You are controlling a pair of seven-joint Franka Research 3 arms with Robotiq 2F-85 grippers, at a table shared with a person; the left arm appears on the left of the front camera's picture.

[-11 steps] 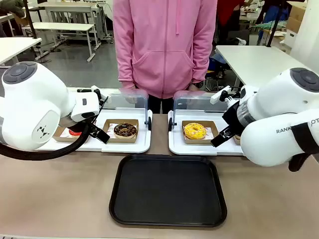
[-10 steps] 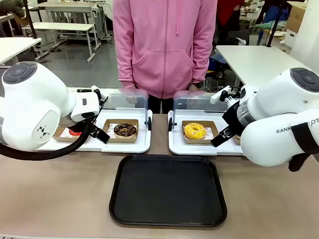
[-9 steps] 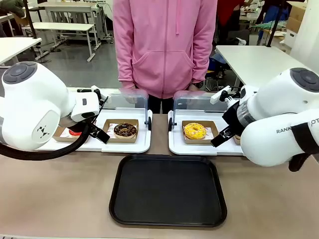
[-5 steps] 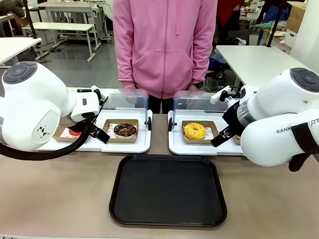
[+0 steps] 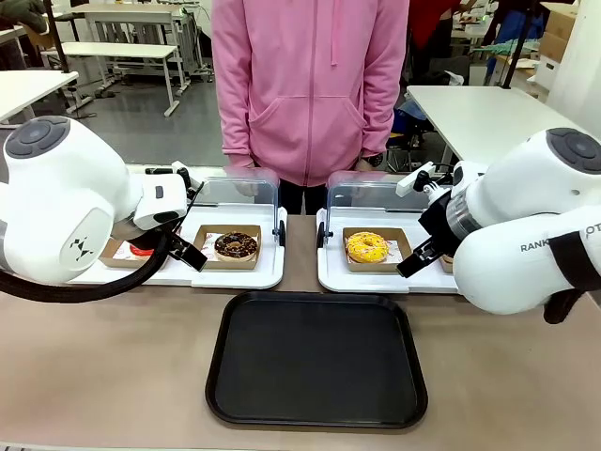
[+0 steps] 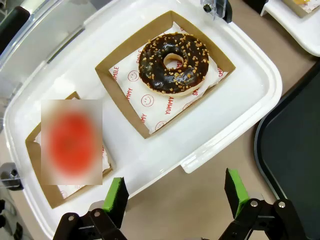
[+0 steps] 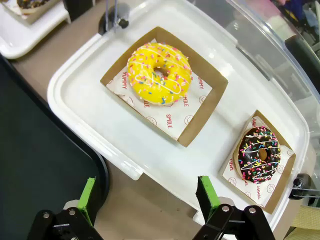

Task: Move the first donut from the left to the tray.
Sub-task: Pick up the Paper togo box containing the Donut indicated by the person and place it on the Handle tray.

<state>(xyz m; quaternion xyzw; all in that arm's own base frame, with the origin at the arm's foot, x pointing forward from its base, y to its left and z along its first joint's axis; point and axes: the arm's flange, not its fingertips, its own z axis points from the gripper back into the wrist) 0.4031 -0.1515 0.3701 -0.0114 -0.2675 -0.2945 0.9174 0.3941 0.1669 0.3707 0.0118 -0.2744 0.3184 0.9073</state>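
Hovering pre-grasp, we hold our left gripper [image 6: 176,192] wide open at lower centre; the red donut [image 6: 72,142] sits untouched at middle left, so next we must shift over it and descend

White tables [image 5: 479,108] & bench [image 5: 113,49], grey floor [image 5: 141,127] behind.

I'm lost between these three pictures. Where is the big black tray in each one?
Front view: the black tray lies bottom centre, nearest the camera.
Left wrist view: its rounded rim runs down the right edge.
Right wrist view: it is the dark area along the left side.
Shared landmark: the white tray with the nut-topped chocolate donut, bordering it.
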